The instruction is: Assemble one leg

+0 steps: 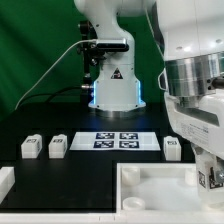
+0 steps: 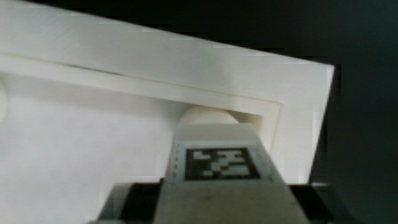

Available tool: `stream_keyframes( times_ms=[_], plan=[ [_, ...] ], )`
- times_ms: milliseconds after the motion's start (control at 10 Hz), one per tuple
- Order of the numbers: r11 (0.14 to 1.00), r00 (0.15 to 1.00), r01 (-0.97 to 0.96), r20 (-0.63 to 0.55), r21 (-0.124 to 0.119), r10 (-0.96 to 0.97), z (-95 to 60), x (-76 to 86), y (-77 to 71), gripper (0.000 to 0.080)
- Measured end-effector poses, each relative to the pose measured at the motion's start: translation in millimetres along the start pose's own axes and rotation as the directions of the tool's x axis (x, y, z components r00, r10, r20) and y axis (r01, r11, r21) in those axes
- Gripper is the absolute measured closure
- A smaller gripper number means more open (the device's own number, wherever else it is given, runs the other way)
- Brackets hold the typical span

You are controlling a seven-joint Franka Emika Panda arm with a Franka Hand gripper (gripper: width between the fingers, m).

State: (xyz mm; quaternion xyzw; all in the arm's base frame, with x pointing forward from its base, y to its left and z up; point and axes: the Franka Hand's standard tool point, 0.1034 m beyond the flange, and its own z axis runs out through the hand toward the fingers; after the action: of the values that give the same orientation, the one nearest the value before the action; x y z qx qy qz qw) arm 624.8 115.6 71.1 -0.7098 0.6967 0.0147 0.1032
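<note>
My gripper (image 1: 208, 172) is at the exterior view's lower right and is shut on a leg (image 2: 222, 150), a white block with a black-and-white tag. In the wrist view the gripper (image 2: 222, 198) has a dark finger on each side of the leg. The leg's far end sits at an inner corner of the large white tray-like piece (image 2: 98, 120), just inside its raised rim. The held leg also shows in the exterior view (image 1: 210, 180), over the tray-like piece (image 1: 150, 186). Three more legs lie on the black table: two to the left (image 1: 31, 147) (image 1: 57, 146) and one to the right (image 1: 171, 147).
The marker board (image 1: 118, 140) lies flat in the middle of the table in front of the robot's base (image 1: 115, 92). Another white part (image 1: 5, 181) sits at the exterior view's lower left edge. A green curtain hangs behind.
</note>
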Motion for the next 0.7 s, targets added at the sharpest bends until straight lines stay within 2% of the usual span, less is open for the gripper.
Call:
stream_keyframes(
  times_ms=[100, 400, 500, 600, 700],
  plan=[
    [0.994, 0.994, -0.113, 0.007, 0.008, 0.113, 0.2, 1.5, -1.0, 0.0509],
    [1.0, 1.0, -0.003, 0.005, 0.007, 0.003, 0.8, 0.9, -0.3, 0.0509],
    [0.993, 0.993, 0.118, 0.002, 0.005, -0.118, 1.0, 0.8, -0.1, 0.0318],
    [0.958, 0.958, 0.288, -0.001, -0.007, -0.288, 1.9, -2.5, 0.1, 0.0207],
    [0.859, 0.859, 0.512, -0.006, -0.003, -0.512, -0.3, -2.0, -3.2, 0.0207]
  ],
)
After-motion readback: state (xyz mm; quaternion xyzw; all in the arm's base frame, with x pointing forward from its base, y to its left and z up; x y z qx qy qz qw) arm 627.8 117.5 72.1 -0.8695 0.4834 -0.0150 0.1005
